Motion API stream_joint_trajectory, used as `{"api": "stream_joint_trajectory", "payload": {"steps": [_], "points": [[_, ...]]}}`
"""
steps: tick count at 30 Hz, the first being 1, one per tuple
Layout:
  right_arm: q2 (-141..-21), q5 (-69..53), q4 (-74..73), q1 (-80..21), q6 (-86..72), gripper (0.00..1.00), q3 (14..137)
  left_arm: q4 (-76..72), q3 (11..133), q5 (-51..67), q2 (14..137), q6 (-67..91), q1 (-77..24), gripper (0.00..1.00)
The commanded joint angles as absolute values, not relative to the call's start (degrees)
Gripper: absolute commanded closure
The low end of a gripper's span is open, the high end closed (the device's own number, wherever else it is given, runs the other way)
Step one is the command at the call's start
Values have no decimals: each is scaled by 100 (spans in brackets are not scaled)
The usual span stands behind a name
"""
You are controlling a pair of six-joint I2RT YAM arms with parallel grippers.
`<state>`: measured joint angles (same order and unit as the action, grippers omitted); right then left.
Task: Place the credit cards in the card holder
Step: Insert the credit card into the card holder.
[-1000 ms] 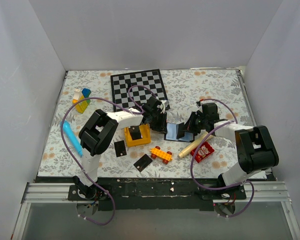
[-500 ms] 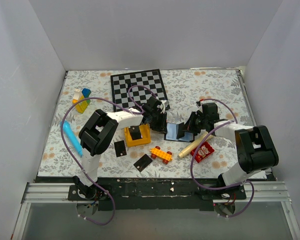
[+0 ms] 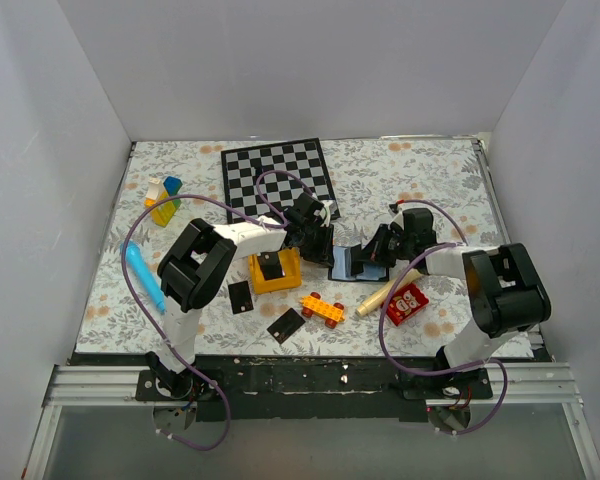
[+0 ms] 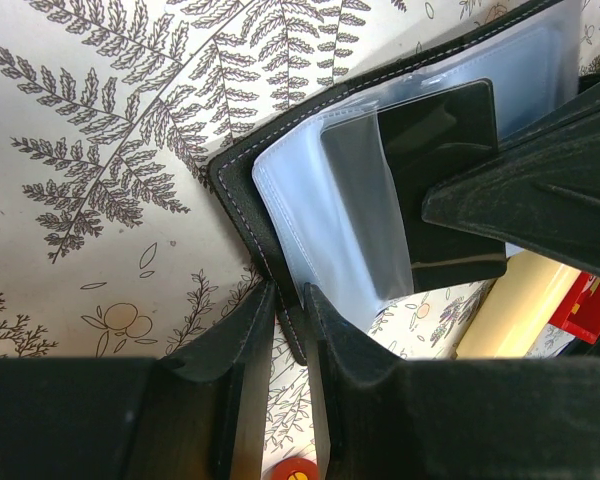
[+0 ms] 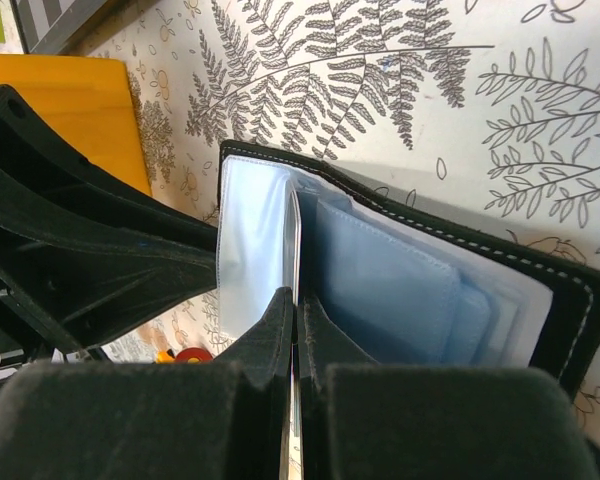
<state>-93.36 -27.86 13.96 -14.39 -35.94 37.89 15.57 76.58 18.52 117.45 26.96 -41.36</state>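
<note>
Gaping stitched card holder (image 4: 230, 180), thin glossy card (image 4: 435, 150)

The black folding card holder (image 4: 242, 190) at the left hand (image 4: 288, 300) looks like smooth, matt leather with pale stitching along its edge. Its inner sleeves are clear, glossy plastic, and the pockets in front of the right hand (image 5: 294, 310) are a matt blue-grey lining. The thin black credit card (image 4: 435, 125) under the right hand's finger is smooth, faintly shiny plastic. Both hands are matt black plastic with a fine grain. The leaf-printed surface (image 4: 100, 150) beneath them looks matt, like cloth.
</note>
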Motion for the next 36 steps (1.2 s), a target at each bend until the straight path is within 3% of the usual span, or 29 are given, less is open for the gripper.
{"api": "stream_joint_trajectory", "payload": {"steps": [1, 21, 24, 25, 27, 31, 36], "points": [[-9580, -2769, 1722, -1661, -3735, 99, 3621, 1775, 7638, 1828, 11936, 2628, -4210, 82], [-9818, -3147, 1688, -1784, -3700, 99, 3630, 1775, 7629, 1837, 11918, 2619, -4210, 83], [-9537, -2980, 1381, -1784, -3604, 87, 3682, 1767, 7611, 1837, 11927, 2637, -4219, 83], [-9432, -2927, 1232, -1784, -3534, 69, 3726, 1767, 7603, 1820, 11927, 2637, -4210, 83], [-9203, -2813, 907, -1784, -3402, 60, 3867, 1758, 7594, 1837, 11918, 2637, -4219, 83], [-8886, -2541, 125, -1793, -3077, 50, 4218, 1749, 7567, 1811, 11900, 2637, -4219, 83], [-8684, -2181, -684, -1784, -2822, 46, 4552, 1723, 7559, 1819, 11909, 2654, -4210, 83]]}}
